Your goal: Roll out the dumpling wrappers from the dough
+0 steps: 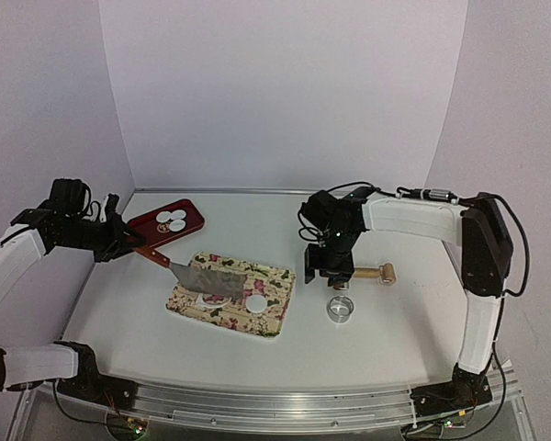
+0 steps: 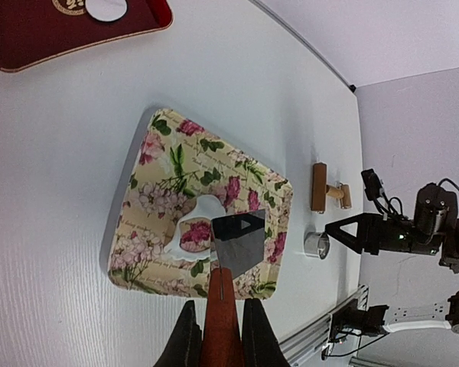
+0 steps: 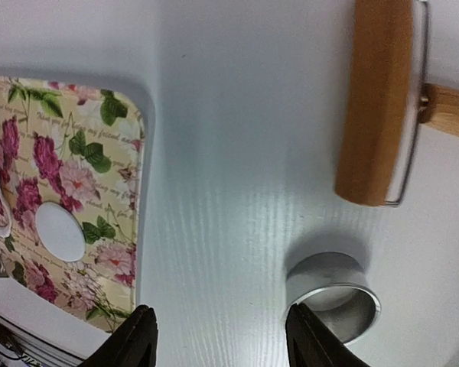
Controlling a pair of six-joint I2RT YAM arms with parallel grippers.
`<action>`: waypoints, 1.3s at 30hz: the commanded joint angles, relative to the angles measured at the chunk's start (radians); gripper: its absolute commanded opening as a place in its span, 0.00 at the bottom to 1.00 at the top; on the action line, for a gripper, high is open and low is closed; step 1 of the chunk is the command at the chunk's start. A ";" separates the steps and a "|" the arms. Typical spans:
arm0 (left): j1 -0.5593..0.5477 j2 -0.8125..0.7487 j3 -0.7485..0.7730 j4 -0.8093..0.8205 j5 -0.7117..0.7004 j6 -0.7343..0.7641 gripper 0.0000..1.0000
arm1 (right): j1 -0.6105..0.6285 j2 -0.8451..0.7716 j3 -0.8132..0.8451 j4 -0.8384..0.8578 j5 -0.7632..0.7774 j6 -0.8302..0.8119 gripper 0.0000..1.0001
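Two-finger left claw (image 2: 220,340) clamping scraper (image 2: 237,245), right claw (image 3: 222,336) hovering

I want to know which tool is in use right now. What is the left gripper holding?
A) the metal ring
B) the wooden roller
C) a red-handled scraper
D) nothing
C: the left gripper is shut on the red-handled scraper, whose metal blade reaches over the floral mat, while the wooden roller and the metal ring lie free of both grippers.

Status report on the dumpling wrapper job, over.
Left gripper shut on scraper, held over dough. Right gripper open by metal ring. Roller off the board.
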 commanded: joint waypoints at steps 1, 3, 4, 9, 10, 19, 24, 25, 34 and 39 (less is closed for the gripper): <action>-0.021 -0.014 0.051 -0.077 -0.025 0.054 0.00 | 0.061 0.105 0.075 0.066 -0.083 0.041 0.56; -0.034 -0.001 0.089 -0.116 -0.057 0.085 0.00 | 0.071 0.149 0.111 0.068 -0.089 0.044 0.55; -0.040 0.008 0.106 -0.137 -0.073 0.099 0.00 | 0.073 0.170 0.126 0.068 -0.092 0.044 0.54; -0.070 0.053 0.159 -0.201 -0.134 0.124 0.00 | 0.076 0.247 0.180 0.067 -0.097 0.037 0.50; -0.083 0.062 0.169 -0.207 -0.144 0.122 0.00 | 0.076 0.257 0.186 0.067 -0.096 0.035 0.50; -0.198 0.128 0.244 -0.201 -0.209 0.093 0.00 | 0.077 0.327 0.208 0.067 -0.079 0.004 0.30; -0.202 0.156 0.292 -0.202 -0.211 0.086 0.00 | 0.076 0.340 0.213 0.067 -0.071 -0.001 0.12; -0.204 0.161 0.297 -0.200 -0.211 0.082 0.00 | 0.076 0.341 0.215 0.067 -0.070 -0.002 0.10; -0.218 0.206 0.328 -0.196 -0.207 0.049 0.00 | 0.077 0.360 0.239 0.065 -0.072 -0.005 0.05; -0.231 0.218 0.327 -0.191 -0.200 0.029 0.00 | 0.076 0.362 0.235 0.061 -0.067 -0.005 0.05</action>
